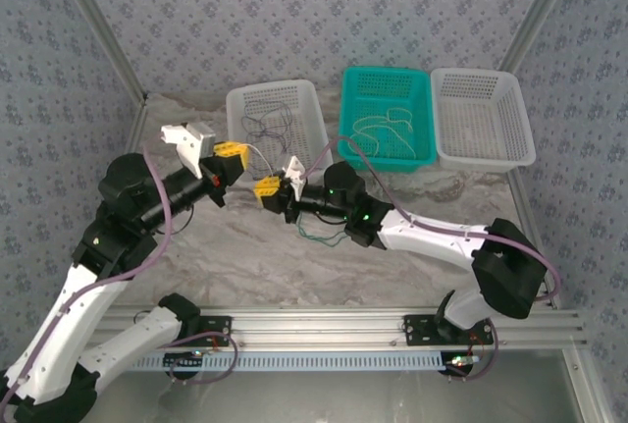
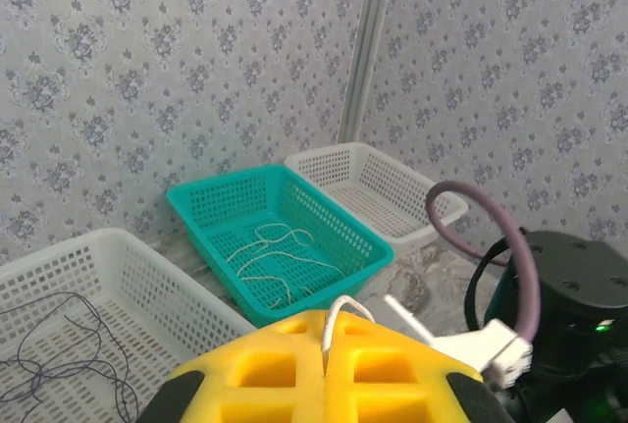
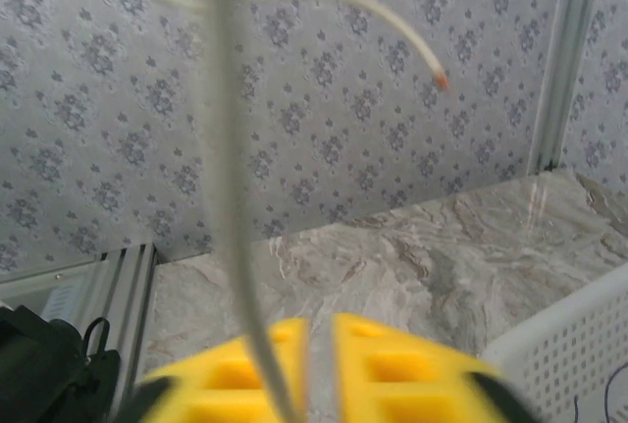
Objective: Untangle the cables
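1 whitish cable (image 3: 229, 197) from left gripper (image 2: 324, 344) to right gripper (image 3: 319, 344), left tight on it, right still closing

The left arm (image 1: 69, 315) rises from its base at the near left, folds at the elbow and reaches right over the tabletop; its tool (image 1: 235, 156) points right, yellow fingers (image 2: 275, 374) pressed together on a whitish cable (image 2: 334, 315). The right arm (image 1: 432, 237) stretches from the near right towards the left, its tool (image 1: 263, 188) facing the other, just beside it, fingers (image 3: 392, 364) drawn in to a narrow slit around the same strand
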Controlling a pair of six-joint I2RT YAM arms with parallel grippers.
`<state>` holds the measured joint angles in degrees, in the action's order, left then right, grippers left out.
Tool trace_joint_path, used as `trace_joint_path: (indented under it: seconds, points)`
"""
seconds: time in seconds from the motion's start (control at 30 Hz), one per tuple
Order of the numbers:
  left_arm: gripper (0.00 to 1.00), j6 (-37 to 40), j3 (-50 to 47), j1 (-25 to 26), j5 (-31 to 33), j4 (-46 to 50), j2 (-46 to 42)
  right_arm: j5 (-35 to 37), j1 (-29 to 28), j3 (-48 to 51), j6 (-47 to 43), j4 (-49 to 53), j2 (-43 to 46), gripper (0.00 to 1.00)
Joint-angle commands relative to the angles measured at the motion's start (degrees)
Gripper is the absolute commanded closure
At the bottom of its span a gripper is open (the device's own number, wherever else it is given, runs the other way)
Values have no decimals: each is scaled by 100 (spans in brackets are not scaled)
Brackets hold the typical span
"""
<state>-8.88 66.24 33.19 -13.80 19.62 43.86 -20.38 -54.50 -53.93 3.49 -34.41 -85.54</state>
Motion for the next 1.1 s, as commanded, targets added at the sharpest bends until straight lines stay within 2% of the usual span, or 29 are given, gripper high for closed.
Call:
trace_joint_path:
  seconds: [0.0, 0.07, 0.1, 0.2, 0.27, 0.47, 0.57, 0.63, 0.77, 0.93, 1.0, 1.07]
  points:
    - [100, 30, 35, 45, 218, -77, -110, 202, 39, -227, -88, 156, 93, 100]
    - [96, 158, -72, 40, 150, -67, -177, 455, 43, -343, -137, 635, 302, 100]
    - [90, 229, -176, 45, -16, -120, -216, 616, 63, -445, -228, 985, 448, 100]
    - [62, 300, -599, 55, -675, -422, -362, 1109, 199, -699, -515, 1682, 915, 100]
    - [51, 283, -857, 93, -955, -601, -429, 1287, 436, -911, -603, 2025, 1154, 100]
    - [26, 239, -1465, 357, -1053, -1063, -671, 1661, 1620, -2115, -735, 3127, 1210, 100]
    - [17, 199, -1591, 512, -1239, -1169, -712, 1951, 2230, -2694, -772, 3472, 902, 100]
    - [4, 168, -1627, 614, -1325, -1162, -703, 2275, 2627, -3091, -748, 3736, 523, 100]
    - [1, 133, -1705, 777, -1213, -1079, -720, 2610, 3338, -3497, -221, 4064, -236, 100]
    - [1, -67, -1846, 859, -907, -1110, -941, 2611, 4037, -3173, 386, 3924, -1040, 100]
    - [1, -101, -1952, 878, -791, -1185, -1036, 2355, 4201, -3144, 489, 3937, -1421, 88]
    - [1, -126, -1981, 890, -658, -1127, -1073, 1749, 4379, -3278, 751, 4278, -1813, 63]
